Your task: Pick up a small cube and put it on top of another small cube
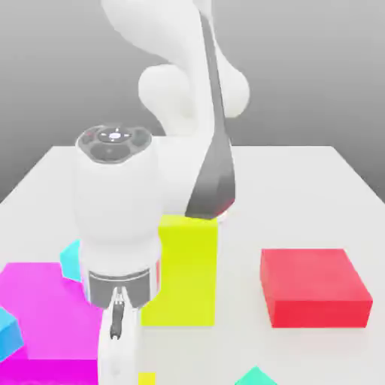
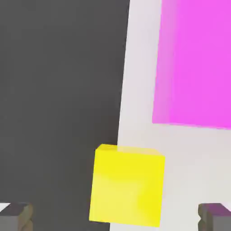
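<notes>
The small yellow cube (image 2: 127, 185) lies on the white table close to its edge, and its top peeks in at the bottom of the exterior view (image 1: 147, 378). My gripper (image 2: 115, 219) is open just above it. One dark fingertip (image 2: 16, 216) stands on each side of the cube, well apart from it, and nothing is held. The other small cube, light cyan (image 1: 70, 258), sits beyond the magenta block, partly hidden behind my hand (image 1: 116, 331).
A flat magenta block (image 1: 45, 316) (image 2: 194, 63) lies beside the yellow cube. A tall yellow block (image 1: 180, 271) stands near the middle of the exterior view, and a red block (image 1: 314, 287) towards its right. A sky-blue small cube (image 1: 7, 334) and a teal one (image 1: 256, 376) are nearby.
</notes>
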`<state>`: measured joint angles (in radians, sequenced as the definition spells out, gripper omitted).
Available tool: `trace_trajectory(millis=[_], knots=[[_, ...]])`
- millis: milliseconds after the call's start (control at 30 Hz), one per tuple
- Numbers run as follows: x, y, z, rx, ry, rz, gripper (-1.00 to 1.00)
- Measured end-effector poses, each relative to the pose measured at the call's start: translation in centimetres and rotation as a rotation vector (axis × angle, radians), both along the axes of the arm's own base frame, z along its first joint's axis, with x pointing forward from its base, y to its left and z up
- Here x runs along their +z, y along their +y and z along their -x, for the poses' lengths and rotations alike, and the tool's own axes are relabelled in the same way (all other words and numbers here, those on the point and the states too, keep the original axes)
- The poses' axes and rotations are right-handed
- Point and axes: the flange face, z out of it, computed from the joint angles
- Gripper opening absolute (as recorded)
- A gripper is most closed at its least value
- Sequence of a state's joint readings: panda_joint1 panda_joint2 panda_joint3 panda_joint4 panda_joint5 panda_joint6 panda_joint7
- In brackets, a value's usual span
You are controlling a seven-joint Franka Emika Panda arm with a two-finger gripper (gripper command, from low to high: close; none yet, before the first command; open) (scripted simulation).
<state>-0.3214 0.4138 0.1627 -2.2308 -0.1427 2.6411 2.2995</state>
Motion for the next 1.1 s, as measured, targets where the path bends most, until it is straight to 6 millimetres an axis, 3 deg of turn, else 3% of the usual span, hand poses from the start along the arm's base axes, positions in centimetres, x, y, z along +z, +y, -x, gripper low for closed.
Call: trace_trajectory(millis=[67, 100, 333, 467, 567, 900, 1100], knots=[[-3.0, 0.0, 0.0, -0.009, 0.003, -0.004, 0.0], [-4.4, 0.0, 0.1, -0.01, 0.004, -0.004, -1.0], [-4.6, 0.0, 0.1, -0.012, 0.002, -0.004, -1.0], [0.3, 0.2, 0.0, -0.003, 0.001, -0.005, -1.0], [2.5, 0.4, 0.3, 0.075, -0.003, 0.005, -1.0], [9.9, -7.1, 8.7, -0.088, 0.037, 0.067, -1.0], [13.4, -9.6, 14.8, -0.248, 0.03, 0.052, -1.0]])
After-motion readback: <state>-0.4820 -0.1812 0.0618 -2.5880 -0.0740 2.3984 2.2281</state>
